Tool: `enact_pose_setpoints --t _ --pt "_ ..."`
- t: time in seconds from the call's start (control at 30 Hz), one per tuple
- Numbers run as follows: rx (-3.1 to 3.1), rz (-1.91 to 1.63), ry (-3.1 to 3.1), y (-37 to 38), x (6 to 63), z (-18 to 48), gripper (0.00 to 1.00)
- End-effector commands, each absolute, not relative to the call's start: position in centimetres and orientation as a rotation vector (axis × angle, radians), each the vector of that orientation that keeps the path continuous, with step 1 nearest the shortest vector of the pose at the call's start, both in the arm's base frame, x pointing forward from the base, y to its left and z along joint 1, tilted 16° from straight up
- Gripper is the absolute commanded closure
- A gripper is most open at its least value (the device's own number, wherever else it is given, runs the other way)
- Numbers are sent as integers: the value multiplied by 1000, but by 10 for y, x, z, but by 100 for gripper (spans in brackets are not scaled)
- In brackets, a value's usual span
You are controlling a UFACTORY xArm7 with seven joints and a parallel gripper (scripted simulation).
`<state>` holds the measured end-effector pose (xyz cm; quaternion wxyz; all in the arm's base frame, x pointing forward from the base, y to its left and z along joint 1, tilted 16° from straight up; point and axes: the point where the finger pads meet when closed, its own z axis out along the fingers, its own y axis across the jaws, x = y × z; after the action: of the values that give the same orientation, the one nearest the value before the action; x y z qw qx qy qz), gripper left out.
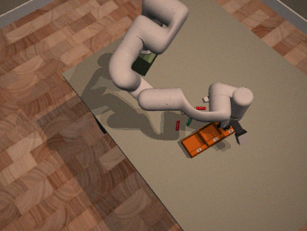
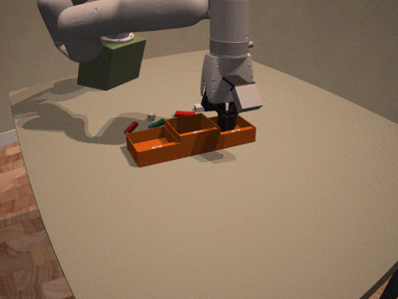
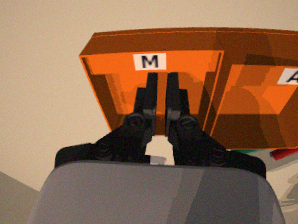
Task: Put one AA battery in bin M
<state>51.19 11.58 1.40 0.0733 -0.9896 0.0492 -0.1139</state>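
From my station I see the gripper [image 1: 225,125] [image 2: 228,126] [image 3: 162,86] nearly closed on nothing, fingers inside bin M [image 2: 243,136] [image 3: 114,67]. The batteries lie on their sides on the bench [image 1: 159,172] [image 2: 223,223], well apart from it, base side of the bins. From the top, one red battery [image 1: 201,108] [image 2: 185,114] runs left-right, the other [image 1: 177,125] [image 2: 131,127] [image 3: 286,153] nearly up-down; the green one [image 1: 189,121] [image 2: 156,123] [image 3: 245,151] slants up rightward.

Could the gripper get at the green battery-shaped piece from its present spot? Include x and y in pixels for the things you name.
Probably not directly: the gripper [image 2: 227,122] [image 3: 162,86] is down in bin M [image 3: 95,44], whose walls seem to block sideways travel; lifting first looks necessary.
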Motion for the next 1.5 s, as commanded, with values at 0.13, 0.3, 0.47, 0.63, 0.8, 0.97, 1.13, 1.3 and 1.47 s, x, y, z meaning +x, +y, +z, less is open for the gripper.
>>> enact_pose_setpoints --t 0.13,0.3,0.47,0.63,0.8,0.97,1.13,1.3,1.47 --pt "-2970 -347 148 115 512 18 93" --pt "-2970 -347 148 114 510 25 93" --pt "-2970 -347 148 113 509 31 93" --pt "-2970 -347 148 113 508 36 93" --pt "-2970 -347 148 112 506 41 93" --pt "-2970 -347 148 110 504 52 93" --pt "-2970 -347 148 108 499 72 93" --pt "-2970 -347 148 108 499 73 93" --pt "-2970 -347 148 104 493 97 93"
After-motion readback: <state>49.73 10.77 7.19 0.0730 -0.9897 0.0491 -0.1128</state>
